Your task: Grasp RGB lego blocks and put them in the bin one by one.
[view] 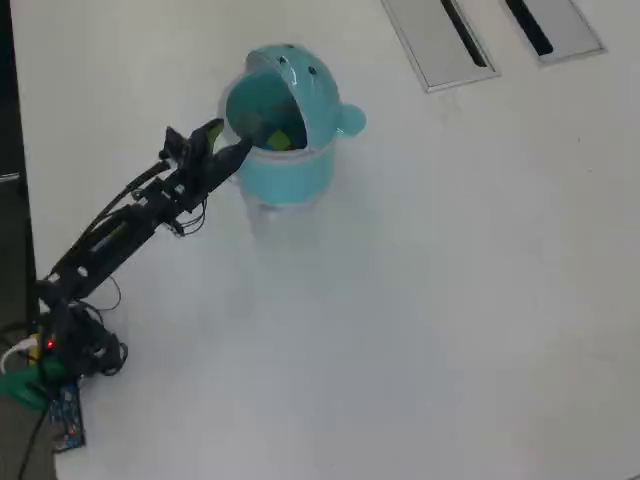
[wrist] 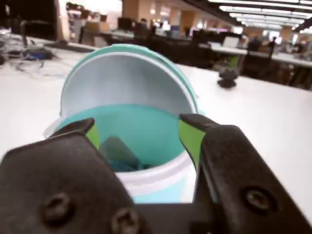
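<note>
The light-teal bin stands right in front of my gripper, its domed lid swung up and open. The jaws are part open with nothing between them, their green-padded fingertips hovering at the near rim. Inside the bin in the wrist view lies a dark blue block. From overhead, the gripper reaches the left rim of the bin, and a yellow-green block lies inside it. The lid shows two dark dots. No red block shows in either view.
In the overhead view the arm's base and a circuit board sit at the table's lower left edge. Two grey cable slots lie at the top right. In the wrist view a small dark object stands on the table behind the bin.
</note>
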Robot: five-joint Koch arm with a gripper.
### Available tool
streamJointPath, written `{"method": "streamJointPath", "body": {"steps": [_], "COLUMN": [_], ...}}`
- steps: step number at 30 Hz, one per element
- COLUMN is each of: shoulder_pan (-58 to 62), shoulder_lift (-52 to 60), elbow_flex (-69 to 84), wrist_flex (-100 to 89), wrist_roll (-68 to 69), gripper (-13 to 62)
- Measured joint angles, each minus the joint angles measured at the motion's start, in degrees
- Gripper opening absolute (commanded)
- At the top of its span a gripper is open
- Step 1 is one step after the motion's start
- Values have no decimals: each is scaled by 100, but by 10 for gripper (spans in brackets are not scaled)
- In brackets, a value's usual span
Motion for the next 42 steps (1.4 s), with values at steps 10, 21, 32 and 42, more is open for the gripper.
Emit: {"method": "streamJointPath", "body": {"steps": [10, 21, 32, 42], "shoulder_pan": [668, 642, 747, 1099], "shoulder_lift": [1846, 3287, 3788, 3797], "elbow_flex": [1916, 4025, 6328, 7910], "wrist_flex": [0, -185, -2514, -3753], "wrist_roll": [-9, -9, -211, -211], "gripper": [326, 325, 325, 331]}}
